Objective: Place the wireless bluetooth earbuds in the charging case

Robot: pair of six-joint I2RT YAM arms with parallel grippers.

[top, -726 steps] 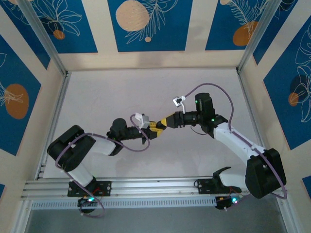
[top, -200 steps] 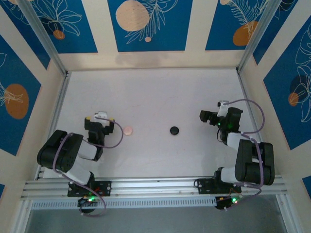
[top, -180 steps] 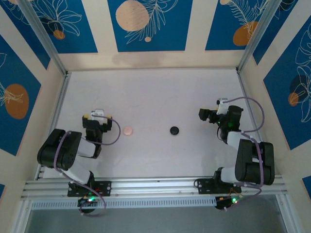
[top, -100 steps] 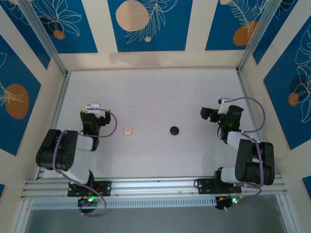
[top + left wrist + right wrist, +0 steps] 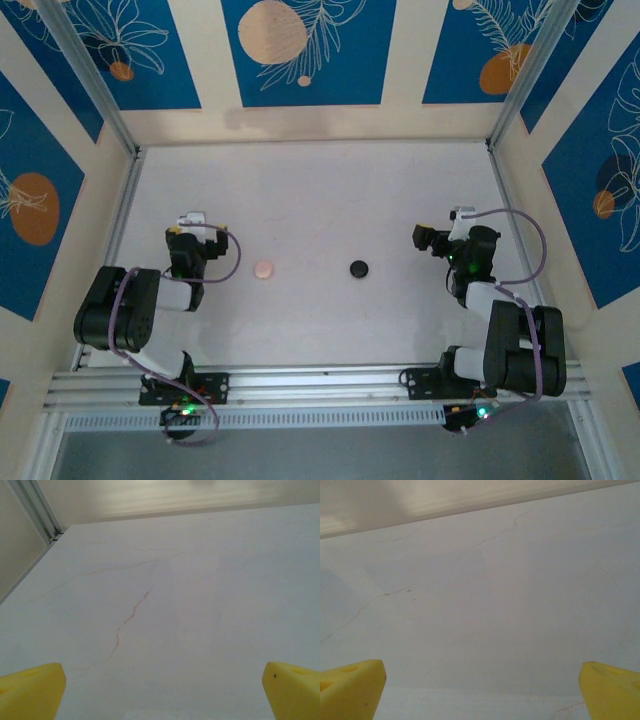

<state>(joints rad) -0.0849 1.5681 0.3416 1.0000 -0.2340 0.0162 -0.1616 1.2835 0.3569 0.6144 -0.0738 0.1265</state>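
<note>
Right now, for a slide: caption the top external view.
Open left gripper and right gripper flank pink case and black case on white table.

Robot lab cell, white table (image 5: 320, 190), blue leaf-print wall panels (image 5: 300, 55), alu rail (image 5: 310, 382) w/ L arm (image 5: 125, 312), R arm (image 5: 518, 345) bolted.

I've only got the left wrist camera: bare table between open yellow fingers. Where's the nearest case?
Observer: A pink case lies on the table to the right of the left gripper, apart from it.
Operator: Any other case?
Observer: A black case sits further right, near mid-table, apart from the pink one.
Operator: And the right gripper?
Observer: The right gripper is open over bare table, right of the black case.
</note>
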